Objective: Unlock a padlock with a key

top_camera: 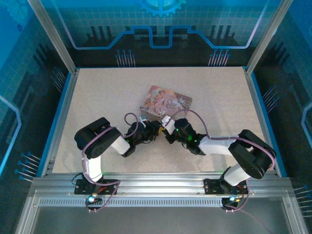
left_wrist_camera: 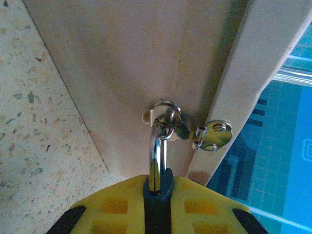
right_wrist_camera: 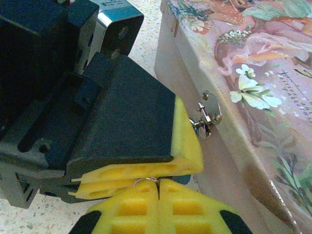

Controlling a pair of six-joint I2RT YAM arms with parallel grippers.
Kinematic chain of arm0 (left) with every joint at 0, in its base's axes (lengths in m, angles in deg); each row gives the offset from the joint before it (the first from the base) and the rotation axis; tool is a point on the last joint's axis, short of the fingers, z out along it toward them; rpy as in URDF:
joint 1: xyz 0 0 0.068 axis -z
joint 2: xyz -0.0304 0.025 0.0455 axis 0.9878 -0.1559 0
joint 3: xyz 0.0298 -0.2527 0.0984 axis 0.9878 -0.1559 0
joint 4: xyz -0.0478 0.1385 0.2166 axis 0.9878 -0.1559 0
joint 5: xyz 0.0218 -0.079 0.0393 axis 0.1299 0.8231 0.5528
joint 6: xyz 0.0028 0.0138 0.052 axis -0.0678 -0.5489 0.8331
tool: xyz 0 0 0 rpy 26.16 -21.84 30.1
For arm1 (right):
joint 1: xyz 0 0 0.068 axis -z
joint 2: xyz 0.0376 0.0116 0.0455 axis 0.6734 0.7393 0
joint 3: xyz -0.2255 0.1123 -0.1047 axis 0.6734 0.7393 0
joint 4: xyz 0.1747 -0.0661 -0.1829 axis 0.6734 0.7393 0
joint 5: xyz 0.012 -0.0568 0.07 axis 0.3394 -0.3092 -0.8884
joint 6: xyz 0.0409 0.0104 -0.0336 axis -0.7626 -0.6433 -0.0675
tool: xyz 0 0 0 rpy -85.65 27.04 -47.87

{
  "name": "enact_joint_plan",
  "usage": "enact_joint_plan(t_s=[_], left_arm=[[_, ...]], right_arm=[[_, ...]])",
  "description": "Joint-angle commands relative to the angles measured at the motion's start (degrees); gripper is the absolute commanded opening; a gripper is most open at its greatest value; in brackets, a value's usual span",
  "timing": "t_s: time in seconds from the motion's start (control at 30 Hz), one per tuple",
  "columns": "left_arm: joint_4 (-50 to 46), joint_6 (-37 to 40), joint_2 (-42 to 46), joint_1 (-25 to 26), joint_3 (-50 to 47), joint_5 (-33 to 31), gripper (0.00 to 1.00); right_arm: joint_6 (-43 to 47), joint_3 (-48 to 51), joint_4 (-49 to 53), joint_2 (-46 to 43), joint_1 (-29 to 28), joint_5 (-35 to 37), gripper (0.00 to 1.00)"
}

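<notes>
Near the tabletop's (top_camera: 97,97) middle, the left pincer (left_wrist_camera: 158,207) clamps the blue padlock (left_wrist_camera: 156,163), hooked through the pink tin's (right_wrist_camera: 253,73) hasp (left_wrist_camera: 170,119). The right pincer (right_wrist_camera: 159,195) pinches a wire ring (right_wrist_camera: 146,180).

Speckled tabletop (top_camera: 97,97), blue circuit-pattern walls (top_camera: 195,19), aluminium frame (top_camera: 156,187).

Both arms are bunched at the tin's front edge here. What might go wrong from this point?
1. The left tool grips the padlock, whose shackle is threaded through the hasp of the tin. Any tug could drag or tip the tin.
2. Only a thin wire ring peeks from the shut pads of the right tool, pressed against the left tool. Nothing shows how it lines up with the padlock, so insertion may miss or the tools may jam.
</notes>
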Motion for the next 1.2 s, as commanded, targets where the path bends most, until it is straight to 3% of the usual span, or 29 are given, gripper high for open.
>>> enact_joint_plan(t_s=[0.0, 0.17, 0.5, 0.83, 1.17], left_arm=[[3.9, -0.5, -0.4, 0.8, -0.8, 1.6, 0.0], [3.6, 0.1, -0.2, 0.8, -0.9, 1.3, 0.07], [-2.1, 3.9, 3.3, 0.8, -1.0, 0.2, 0.37], [-6.8, 7.2, 7.4, 0.0, -2.3, -0.6, 0.59], [-25.1, 17.6, 22.8, -2.8, -2.9, -1.8, 0.66]], right_arm=[[-3.3, -0.3, -5.5, 0.1, 0.9, -1.1, 0.0], [-4.0, -0.4, -4.8, 0.4, 0.9, -1.2, 0.0], [-6.8, 0.8, -5.4, 1.2, 1.4, -2.5, 0.0], [-12.6, 1.1, -3.7, 0.3, 4.2, -8.8, 0.0], [-26.5, 1.6, -2.0, -2.3, 6.7, -14.6, 0.0]])
